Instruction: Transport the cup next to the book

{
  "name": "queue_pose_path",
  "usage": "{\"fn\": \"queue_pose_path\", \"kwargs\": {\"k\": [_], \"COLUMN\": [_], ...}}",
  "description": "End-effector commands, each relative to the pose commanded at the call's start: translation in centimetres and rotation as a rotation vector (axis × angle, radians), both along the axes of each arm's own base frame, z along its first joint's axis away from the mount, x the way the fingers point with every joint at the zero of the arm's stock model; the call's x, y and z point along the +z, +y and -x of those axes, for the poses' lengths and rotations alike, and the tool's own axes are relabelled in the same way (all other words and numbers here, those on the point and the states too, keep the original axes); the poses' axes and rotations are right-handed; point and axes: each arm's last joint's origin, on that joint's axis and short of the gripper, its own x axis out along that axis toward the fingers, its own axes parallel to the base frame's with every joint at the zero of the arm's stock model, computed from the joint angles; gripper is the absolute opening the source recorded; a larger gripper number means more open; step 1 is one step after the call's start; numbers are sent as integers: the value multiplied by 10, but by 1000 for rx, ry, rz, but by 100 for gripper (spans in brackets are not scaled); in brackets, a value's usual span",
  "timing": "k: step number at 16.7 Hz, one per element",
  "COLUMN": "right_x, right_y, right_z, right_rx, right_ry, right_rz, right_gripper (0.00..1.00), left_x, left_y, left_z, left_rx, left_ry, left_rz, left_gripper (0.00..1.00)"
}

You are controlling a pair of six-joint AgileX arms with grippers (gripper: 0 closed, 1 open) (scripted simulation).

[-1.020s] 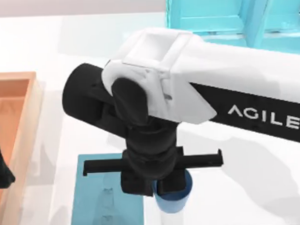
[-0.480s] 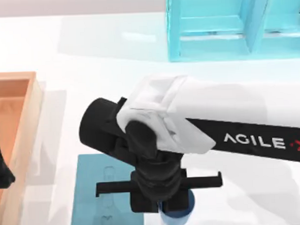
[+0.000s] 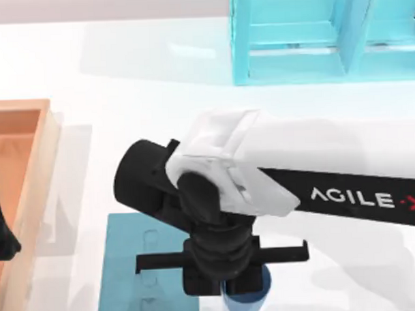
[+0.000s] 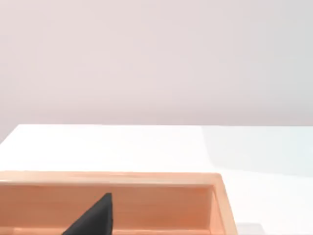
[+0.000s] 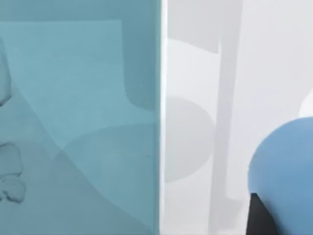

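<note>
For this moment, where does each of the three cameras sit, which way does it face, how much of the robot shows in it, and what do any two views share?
Top view: above the table, looking down on the right arm, whose right gripper hangs over the cup beside the book.
Left wrist view: on the parked left arm, looking across the orange tray; one black gripper finger visible.
Right wrist view: on the right arm, looking down at book, cup and one dark finger.
Shared: top and right wrist views share book and cup; top and left wrist views share the tray.
</note>
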Motion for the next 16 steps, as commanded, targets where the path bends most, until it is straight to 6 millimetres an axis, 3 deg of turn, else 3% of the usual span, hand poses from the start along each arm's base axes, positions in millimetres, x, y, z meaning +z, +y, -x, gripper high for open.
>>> {"fn": "queue_pose_path", "kwargs": {"k": [10,16], "right_x": [0,0], "right_y": [0,0], "right_z": [0,0], "right_rx": [0,0], "right_ry": [0,0], "right_rz": [0,0], "right_gripper": [98,100], "left_x": [0,0], "left_y": [0,0], "left_z": [0,0], "left_rx": [0,0], "left_ry": [0,0], "left_rz": [0,0], "left_gripper": [100,100]}}
